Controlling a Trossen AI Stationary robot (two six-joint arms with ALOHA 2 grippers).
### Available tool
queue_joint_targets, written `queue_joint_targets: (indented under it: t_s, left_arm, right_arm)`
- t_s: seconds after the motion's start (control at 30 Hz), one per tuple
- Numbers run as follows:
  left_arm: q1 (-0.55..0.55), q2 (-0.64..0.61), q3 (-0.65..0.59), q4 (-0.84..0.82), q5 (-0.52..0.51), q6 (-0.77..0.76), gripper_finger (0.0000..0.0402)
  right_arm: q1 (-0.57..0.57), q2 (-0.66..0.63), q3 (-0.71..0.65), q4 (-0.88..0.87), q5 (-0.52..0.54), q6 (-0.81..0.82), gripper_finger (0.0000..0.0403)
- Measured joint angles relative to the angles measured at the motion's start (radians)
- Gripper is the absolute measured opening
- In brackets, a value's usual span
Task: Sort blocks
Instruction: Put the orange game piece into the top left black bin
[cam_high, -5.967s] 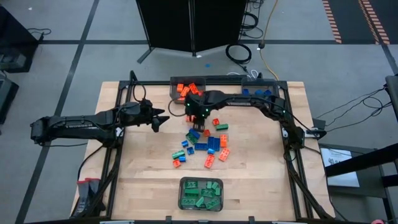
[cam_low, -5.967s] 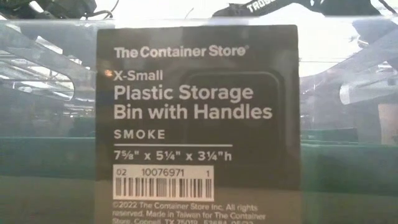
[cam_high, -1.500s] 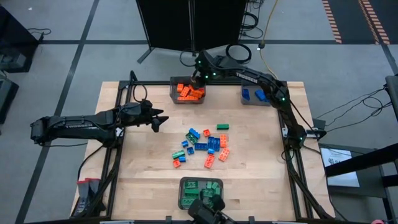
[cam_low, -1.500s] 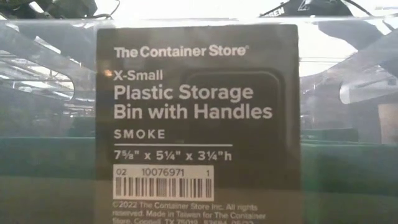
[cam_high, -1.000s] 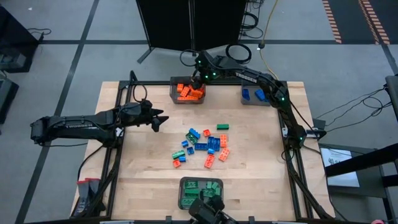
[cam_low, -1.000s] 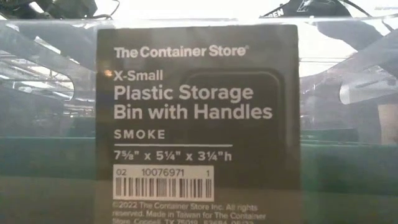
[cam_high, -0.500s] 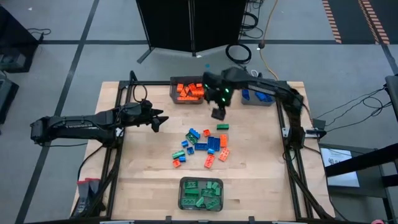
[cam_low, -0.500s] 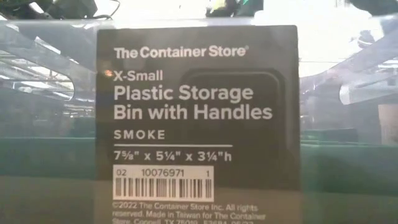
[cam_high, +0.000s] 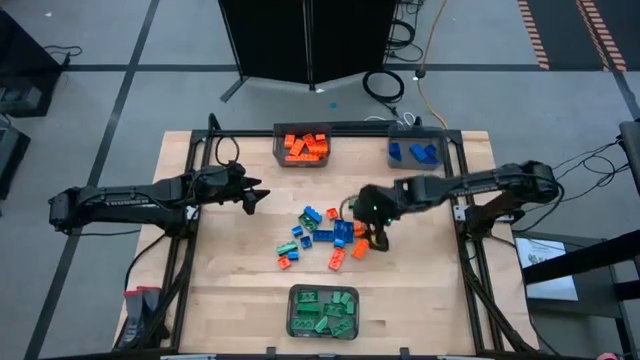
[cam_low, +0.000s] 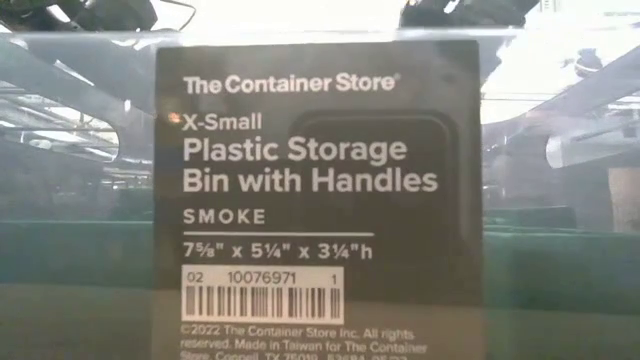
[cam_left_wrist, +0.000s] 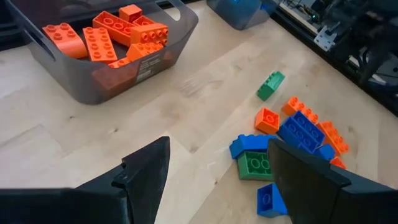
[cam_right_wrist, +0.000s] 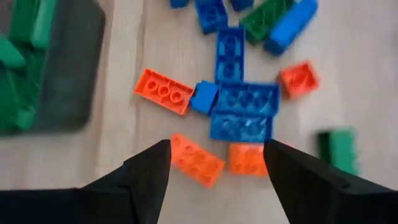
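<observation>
Loose orange, green and blue blocks (cam_high: 325, 235) lie in a pile on the middle of the wooden table. My right gripper (cam_high: 378, 240) hovers open above the pile's right side, pointing steeply down. In the right wrist view two orange blocks (cam_right_wrist: 196, 160) and a blue one (cam_right_wrist: 245, 99) lie below its open fingers (cam_right_wrist: 216, 149), untouched. My left gripper (cam_high: 260, 197) waits open above the table, left of the pile, which shows ahead of its fingers (cam_left_wrist: 217, 146) in the left wrist view.
A bin of orange blocks (cam_high: 303, 147) and a bin of blue blocks (cam_high: 415, 152) stand at the far edge. A bin of green blocks (cam_high: 322, 311) stands at the near edge; its label (cam_low: 320, 200) fills the low view. Bare wood lies left and right of the pile.
My right gripper has swung from between the orange bin and the pile toward the table's near and right side, over the right part of the pile, rolling as it went. The blocks in the pile have kept their places.
</observation>
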Motion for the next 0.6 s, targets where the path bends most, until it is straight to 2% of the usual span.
queue_joint_targets:
  t_s: [0.1,0.33,0.6]
  left_arm:
    - [0.0,0.0,0.0,-0.001,0.0,0.0,0.027]
    - [0.0,0.0,0.0,-0.001,0.0,-0.001,0.027]
    - [0.0,0.0,0.0,-0.001,0.0,-0.026,0.027]
  right_arm:
    - [0.048,0.022,0.003,0.027,0.057,-0.127,0.0251]
    - [0.102,0.134,0.001,0.031,0.035,-0.307,0.0251]
    - [0.132,0.263,0.001,0.033,0.028,-0.38,0.0251]
